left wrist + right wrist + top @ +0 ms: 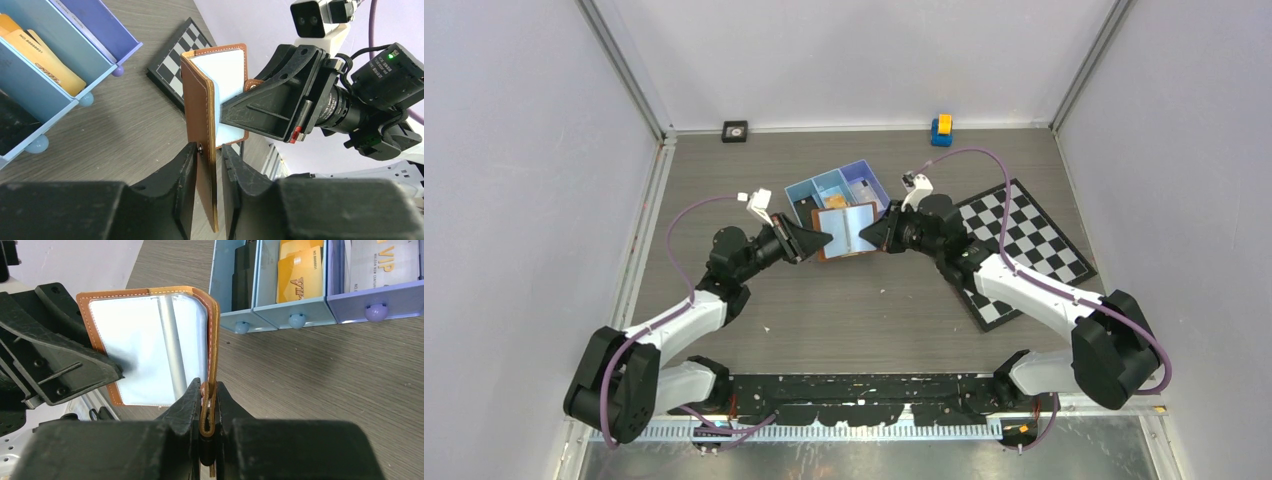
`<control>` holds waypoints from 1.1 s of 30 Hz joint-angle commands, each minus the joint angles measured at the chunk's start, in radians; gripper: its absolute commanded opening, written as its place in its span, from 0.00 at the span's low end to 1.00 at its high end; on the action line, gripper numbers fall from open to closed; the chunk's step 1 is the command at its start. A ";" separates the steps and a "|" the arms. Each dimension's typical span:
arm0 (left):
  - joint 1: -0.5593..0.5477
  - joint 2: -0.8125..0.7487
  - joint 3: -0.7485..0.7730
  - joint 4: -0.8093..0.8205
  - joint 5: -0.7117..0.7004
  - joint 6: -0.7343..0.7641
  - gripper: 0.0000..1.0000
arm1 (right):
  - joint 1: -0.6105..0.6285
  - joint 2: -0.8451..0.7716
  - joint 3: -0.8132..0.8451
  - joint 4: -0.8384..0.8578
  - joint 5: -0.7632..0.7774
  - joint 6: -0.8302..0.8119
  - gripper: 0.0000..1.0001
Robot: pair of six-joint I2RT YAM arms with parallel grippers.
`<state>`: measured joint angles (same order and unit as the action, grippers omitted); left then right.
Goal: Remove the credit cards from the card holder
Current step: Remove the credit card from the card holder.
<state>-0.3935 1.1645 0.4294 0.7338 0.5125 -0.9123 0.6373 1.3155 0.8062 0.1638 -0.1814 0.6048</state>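
Card holder (pixel 846 230), held spread open, clamped by right gripper, left gripper (pixel 209 150) loose around the opposite edge; emptiness of pockets (pixel 145 350) to be confirmed next.

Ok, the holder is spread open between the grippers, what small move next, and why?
Probably close the left gripper on the card holder again. Only the right gripper pinches a cover, the left gripper is loose around the other, the holder's pale sleeves look empty, and orange cards and a pale card sit in the blue tray.

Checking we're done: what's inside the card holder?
Open between left gripper and right gripper, the card holder shows only pale shiny sleeves; no card visible. The left gripper covers one corner; a pale card within a sleeve can't be ruled out.
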 commanded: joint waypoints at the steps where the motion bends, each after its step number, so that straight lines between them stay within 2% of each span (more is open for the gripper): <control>1: -0.004 -0.036 0.050 -0.032 -0.032 0.016 0.31 | -0.023 -0.012 -0.005 0.049 -0.034 0.006 0.00; 3: -0.004 -0.012 0.062 -0.042 -0.020 0.012 0.36 | -0.024 0.000 -0.001 0.059 -0.062 0.011 0.00; 6: -0.004 0.037 0.085 -0.037 0.020 -0.010 0.38 | -0.025 0.007 -0.001 0.070 -0.084 0.016 0.00; 8: -0.002 0.065 0.094 -0.029 0.033 -0.023 0.31 | -0.026 0.007 -0.001 0.071 -0.083 0.016 0.00; 10: 0.002 0.084 0.095 -0.001 0.050 -0.035 0.17 | -0.027 0.008 -0.001 0.067 -0.079 0.017 0.01; 11: 0.005 0.088 0.094 0.009 0.058 -0.040 0.13 | -0.028 0.012 0.001 0.062 -0.076 0.018 0.00; 12: 0.005 0.088 0.092 0.014 0.064 -0.044 0.13 | -0.030 0.017 0.007 0.053 -0.073 0.019 0.00; 14: 0.005 0.082 0.093 0.014 0.068 -0.044 0.27 | -0.033 0.033 0.018 0.033 -0.069 0.019 0.01; 15: 0.005 0.078 0.092 0.011 0.067 -0.042 0.30 | -0.034 0.043 0.020 0.032 -0.077 0.019 0.01; 19: 0.005 0.075 0.091 0.012 0.071 -0.040 0.31 | -0.035 0.053 0.023 0.042 -0.094 0.026 0.01; 21: 0.005 0.078 0.092 0.018 0.075 -0.042 0.25 | -0.035 0.051 0.021 0.044 -0.095 0.024 0.01; 23: 0.005 0.083 0.093 0.021 0.076 -0.043 0.13 | -0.036 0.047 0.016 0.054 -0.109 0.021 0.02; 24: 0.005 0.086 0.094 0.022 0.076 -0.043 0.05 | -0.036 0.046 0.012 0.061 -0.118 0.021 0.06; 25: 0.005 0.090 0.095 0.020 0.078 -0.044 0.00 | -0.036 0.045 0.010 0.068 -0.127 0.021 0.15; 26: 0.005 0.095 0.098 0.022 0.082 -0.046 0.00 | -0.035 0.045 0.007 0.076 -0.136 0.022 0.28; 27: 0.005 0.101 0.099 0.027 0.088 -0.049 0.00 | -0.035 0.046 0.004 0.087 -0.147 0.023 0.35; 31: 0.005 0.125 0.102 0.063 0.111 -0.076 0.00 | -0.034 0.062 -0.002 0.129 -0.197 0.043 0.55; 33: 0.005 0.141 0.100 0.092 0.124 -0.094 0.00 | -0.034 0.067 -0.007 0.141 -0.201 0.050 0.62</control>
<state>-0.3859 1.2869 0.4934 0.7208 0.5850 -0.9710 0.6003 1.3754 0.8001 0.2081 -0.3321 0.6407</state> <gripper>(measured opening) 0.021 0.577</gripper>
